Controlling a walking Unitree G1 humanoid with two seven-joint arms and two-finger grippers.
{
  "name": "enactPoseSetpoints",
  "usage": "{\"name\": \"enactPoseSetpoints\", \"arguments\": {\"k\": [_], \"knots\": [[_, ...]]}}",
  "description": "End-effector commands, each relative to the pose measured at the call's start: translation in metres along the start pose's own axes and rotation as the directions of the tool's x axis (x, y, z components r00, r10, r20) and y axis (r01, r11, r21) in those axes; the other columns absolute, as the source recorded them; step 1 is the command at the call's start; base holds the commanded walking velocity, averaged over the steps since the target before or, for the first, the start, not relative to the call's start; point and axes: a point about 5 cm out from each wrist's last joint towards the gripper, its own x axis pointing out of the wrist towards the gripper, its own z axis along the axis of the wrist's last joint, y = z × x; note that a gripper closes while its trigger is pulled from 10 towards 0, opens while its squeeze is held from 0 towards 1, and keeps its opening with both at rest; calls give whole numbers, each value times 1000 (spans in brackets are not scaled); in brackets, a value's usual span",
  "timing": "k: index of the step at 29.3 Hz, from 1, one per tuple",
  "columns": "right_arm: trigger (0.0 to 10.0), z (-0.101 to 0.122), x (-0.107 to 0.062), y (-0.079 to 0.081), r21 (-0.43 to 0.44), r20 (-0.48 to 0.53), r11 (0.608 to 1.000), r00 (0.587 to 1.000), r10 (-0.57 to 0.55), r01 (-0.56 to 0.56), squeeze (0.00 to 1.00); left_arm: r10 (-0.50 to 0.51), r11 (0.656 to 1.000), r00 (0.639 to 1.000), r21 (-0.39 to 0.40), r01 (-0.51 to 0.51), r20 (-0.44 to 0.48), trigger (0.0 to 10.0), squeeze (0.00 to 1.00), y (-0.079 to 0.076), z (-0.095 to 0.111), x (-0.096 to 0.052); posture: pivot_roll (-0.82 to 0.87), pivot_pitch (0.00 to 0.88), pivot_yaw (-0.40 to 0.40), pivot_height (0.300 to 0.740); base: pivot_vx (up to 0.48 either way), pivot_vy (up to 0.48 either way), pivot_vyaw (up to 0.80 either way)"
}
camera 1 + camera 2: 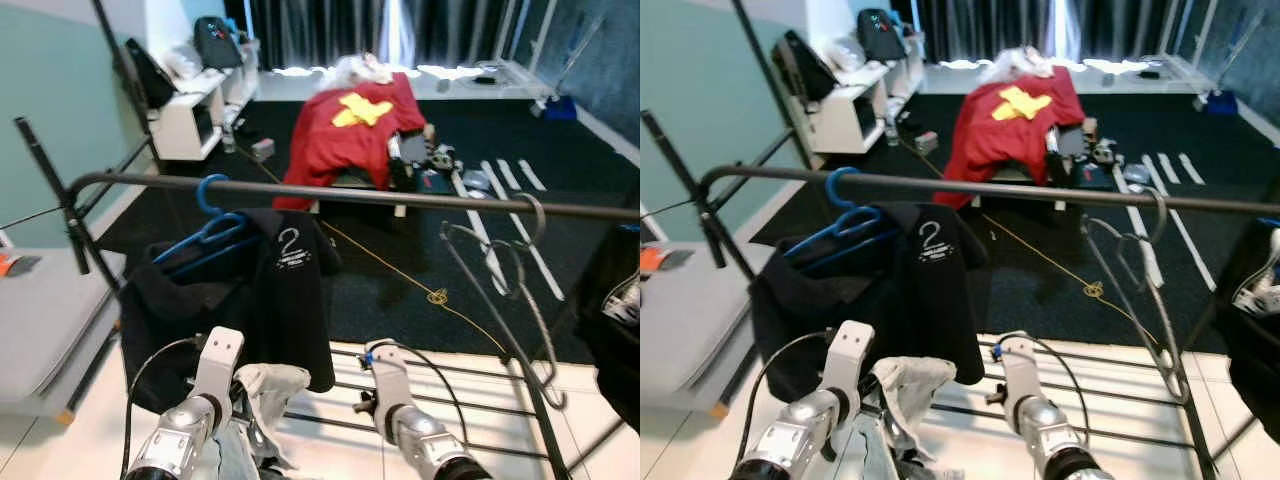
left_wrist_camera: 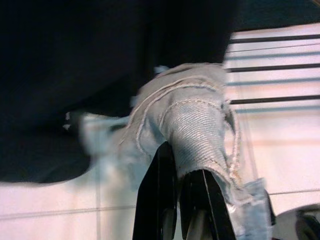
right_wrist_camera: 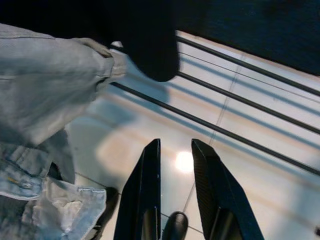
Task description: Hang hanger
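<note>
Already on the rail: blue hanger (image 1: 205, 232) hooked over the clothes rail (image 1: 330, 192), hang apparently done or nearly so.

Hook sits at roughly 10 o'clock in the left eye view, upright on the rail, thin blue plastic arms sloping down into the collar of a black garment (image 1: 270, 300) with white "2" print, which drapes below. Unclear whether that hanger is the task's one. Bare wire hangers (image 1: 510, 270) hang further along the rail, near 3 o'clock. Left gripper (image 2: 182, 200), low at 7 o'clock, clenched on pale denim cloth (image 2: 190, 115), fingers pinched into its fold; whether a hanger lies inside the cloth cannot be told. Right gripper (image 3: 175, 200), near 5 o'clock, slightly parted and holding nothing, over the white tiled floor (image 3: 240, 150). If denim still needs hanging, that step remains.
</note>
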Motion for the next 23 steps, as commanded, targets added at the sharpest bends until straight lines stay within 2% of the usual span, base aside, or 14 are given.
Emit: {"name": "enactPoseSetpoints", "arguments": {"k": [1,12,20,23], "knots": [[10000,-3,1,7,8,-21,1000,999,29,-29,0,5,1000,1000,0,-5,-17,10000,0,2,-4,-1,58,0,14,740,0,0,800],[10000,-9,1,10,-20,-54,997,996,67,-68,0,-2,1000,1000,14,2,-20,10000,0,2,-6,0,55,0,15,740,0,0,800],[10000,-12,0,8,-58,-64,994,994,86,-89,0,82,997,997,7,-82,2,10000,0,12,-6,1,53,0,-2,740,0,0,800],[10000,-12,0,7,-63,-54,993,994,93,-96,0,116,993,993,-22,-116,13,10000,0,14,-7,0,65,0,-37,740,0,0,800]]}}
